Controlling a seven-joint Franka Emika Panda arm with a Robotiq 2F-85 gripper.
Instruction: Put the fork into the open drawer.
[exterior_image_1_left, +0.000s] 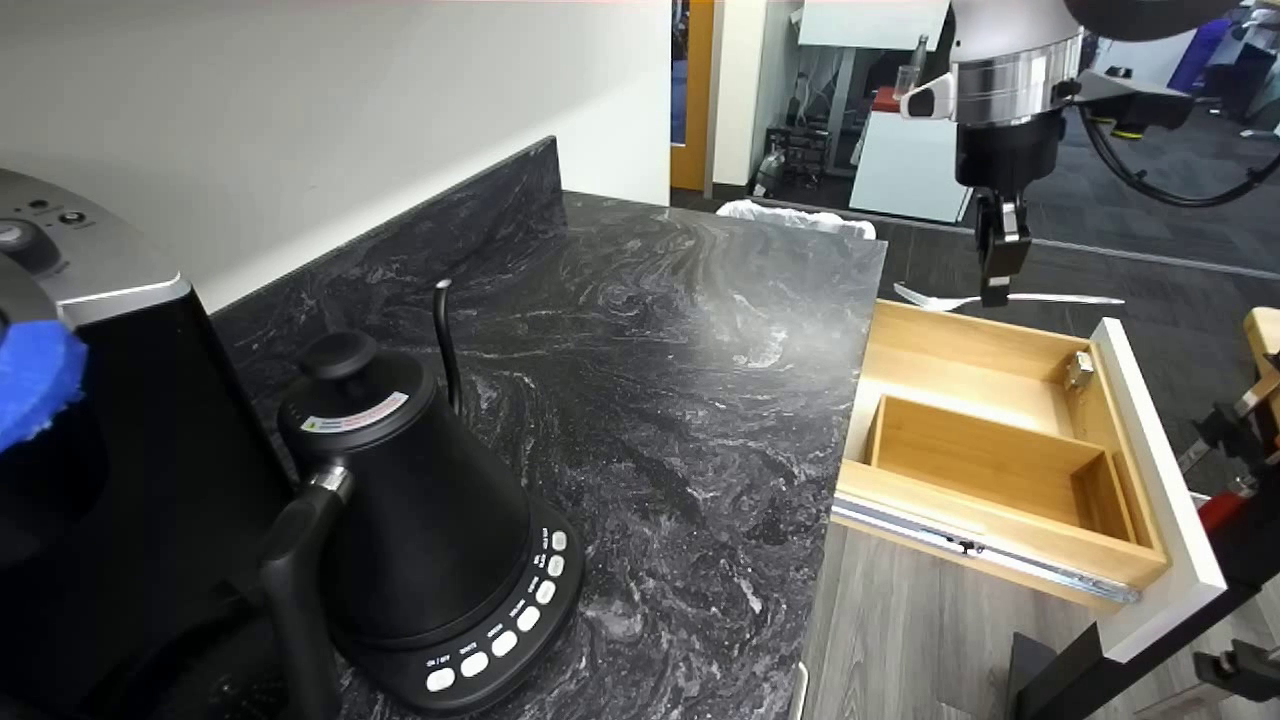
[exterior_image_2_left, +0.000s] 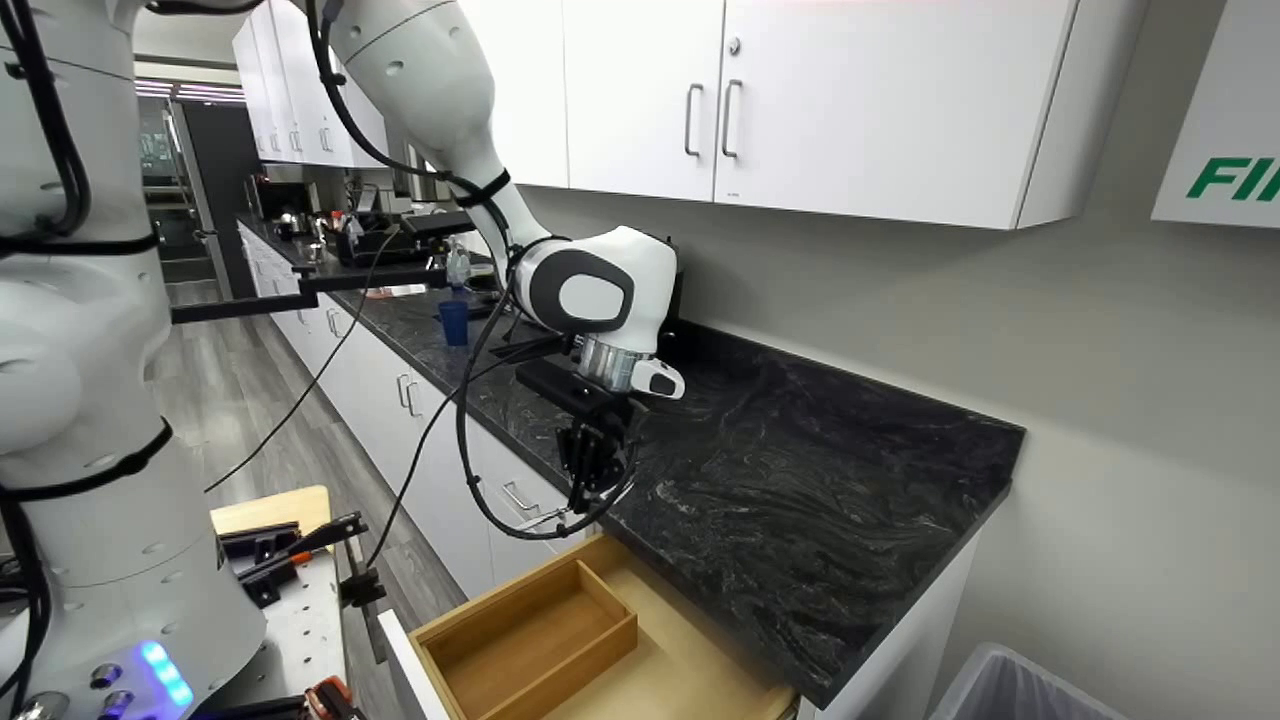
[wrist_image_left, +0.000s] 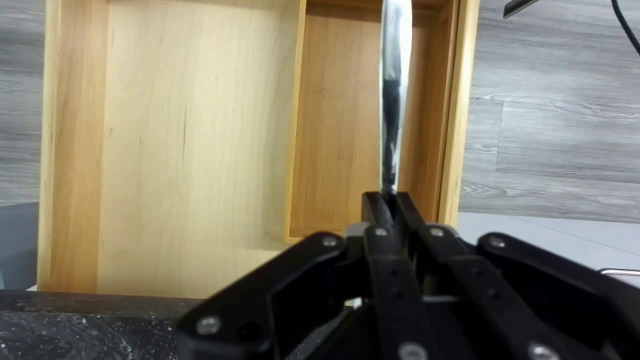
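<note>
The fork (exterior_image_1_left: 1065, 298) is up in the air, held by your gripper (wrist_image_left: 385, 196) above the open drawer (exterior_image_1_left: 990, 355) and not yet inside it, so you look to be at the lowering step, with the release to follow. The jaws are drawn together with only the thin metal between them, clasping the fork partway along its length. In an exterior view it lies roughly level, head toward the counter (exterior_image_1_left: 700, 400), handle pointing away. The wrist view lines the handle up with the small wooden box (wrist_image_left: 335, 140) inside the drawer, off-centre toward the box wall along the drawer's side; how high you are above the rim is hard to judge. The next move calls for a slow, straight descent: mind the counter edge at the head, nudge toward the box's middle so neither end catches, and part the jaws once the fork is near the wood.
</note>
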